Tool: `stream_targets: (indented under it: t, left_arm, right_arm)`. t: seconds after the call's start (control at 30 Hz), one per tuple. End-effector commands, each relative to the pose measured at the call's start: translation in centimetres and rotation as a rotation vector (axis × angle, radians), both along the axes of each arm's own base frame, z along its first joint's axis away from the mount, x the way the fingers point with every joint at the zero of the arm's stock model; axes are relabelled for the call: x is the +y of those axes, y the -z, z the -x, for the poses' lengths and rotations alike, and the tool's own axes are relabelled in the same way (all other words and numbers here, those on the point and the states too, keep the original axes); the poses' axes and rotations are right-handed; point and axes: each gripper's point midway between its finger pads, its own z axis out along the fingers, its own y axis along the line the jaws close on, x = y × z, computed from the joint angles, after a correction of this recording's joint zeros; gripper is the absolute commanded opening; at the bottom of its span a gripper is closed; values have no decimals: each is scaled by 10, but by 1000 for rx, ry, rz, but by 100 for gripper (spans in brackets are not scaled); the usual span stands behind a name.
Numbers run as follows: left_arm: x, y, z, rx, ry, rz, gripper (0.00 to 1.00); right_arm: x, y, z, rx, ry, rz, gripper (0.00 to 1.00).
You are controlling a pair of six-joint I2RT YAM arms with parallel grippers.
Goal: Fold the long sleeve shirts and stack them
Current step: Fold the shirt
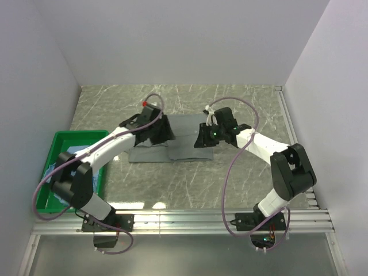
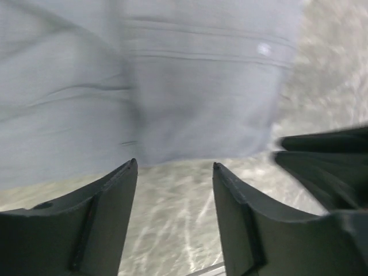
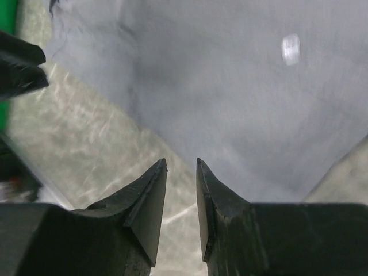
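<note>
Starting closest in: the left gripper [image 2: 174, 164] has its jaws spread wide with nothing between them, just bare marble-pattern table [image 1: 172, 184] showing through the gap. The right gripper [image 3: 181, 161] has its jaws much closer together, but there's a clear slit between the tips and no cloth in it, so it isn't pinching anything either.

Just past both sets of tips is the grey-green shirt [image 1: 184, 132]. It lies flat on the table as a folded rectangle. From the left jaws, its near edge sits right ahead of the tips, apart from them. From the right jaws, a corner of the fold points back toward the tips and stops just short.

From above, the shirt's long axis runs side to side, from one gripper to the other, and they face each other across it. Stitched seam lines cross the cloth ahead of the left jaws, and there's a small pale button [image 3: 291, 49] further out. I can't tell which end the collar is at.

Way off behind the left jaws, at the table's left side, is a green bin [image 1: 80, 134]. Some pale cloth [image 1: 50, 168] peeks out of it, mostly hidden by the arm.
</note>
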Motion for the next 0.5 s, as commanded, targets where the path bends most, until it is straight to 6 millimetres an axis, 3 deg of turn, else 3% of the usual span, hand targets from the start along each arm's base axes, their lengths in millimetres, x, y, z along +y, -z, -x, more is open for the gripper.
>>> stream_targets:
  t: [0.0,0.07,0.17,0.2,0.3,0.47]
  left_arm:
    - [-47,-7,-13,-40,104,35,59]
    - [-70,-7,-11,-56,181,29,57]
    - [-87,23,-3,2,262,-25,55]
    - [-87,43,-1,45,273,-56,53]
    - [-79,84,12,142,293,-116,51]
    - [-48,127,29,243,248,-242,47]
  right_arm:
    - [14,-5,15,146,-23,-202,34]
    - [11,6,16,216,-9,-258,33]
    - [11,30,24,316,-1,-286,33]
    - [8,39,25,341,11,-278,33]
    - [1,67,27,418,53,-291,32]
    - [-20,99,30,554,166,-312,30]
